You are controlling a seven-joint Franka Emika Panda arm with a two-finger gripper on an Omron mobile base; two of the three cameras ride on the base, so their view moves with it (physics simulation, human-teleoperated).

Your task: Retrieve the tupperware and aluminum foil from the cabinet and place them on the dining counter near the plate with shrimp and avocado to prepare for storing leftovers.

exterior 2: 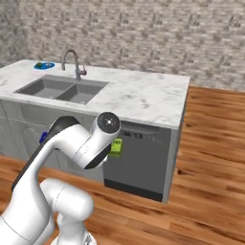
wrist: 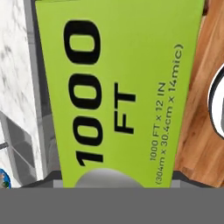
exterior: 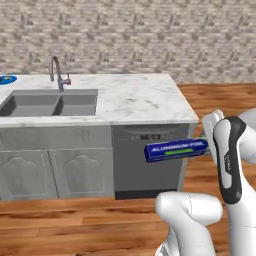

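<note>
Aluminum foil, a long slim dark-blue box (exterior: 176, 149) with white lettering and a green stripe, is hanging level in the air in front of the dark dishwasher panel (exterior: 150, 175) set into the grey side of the dining counter, below the white-grey marble top (exterior: 135, 100) and not touching it. In the left base view the box's right end is meeting the white arm's hand near the counter's right corner; in the right base view a lime-green end of the box (exterior 2: 115, 147) is peeking out beside the arm's round joint. In the hand view the box's lime-green face (wrist: 127, 87), printed "1000 FT" in black, is lying right against the camera, with marble to one side and wood floor (wrist: 197, 131) to the other. The gripper's fingers are hidden by the box and the arm, so the jaws' spacing cannot be told, though the box is being carried at the hand. On the counter, a steel double sink (exterior: 50, 104) with an arched faucet (exterior: 57, 72) is sitting left of centre, and a small round bright-blue plate (exterior 2: 44, 65) is resting at the far left edge, well apart from the box.
</note>
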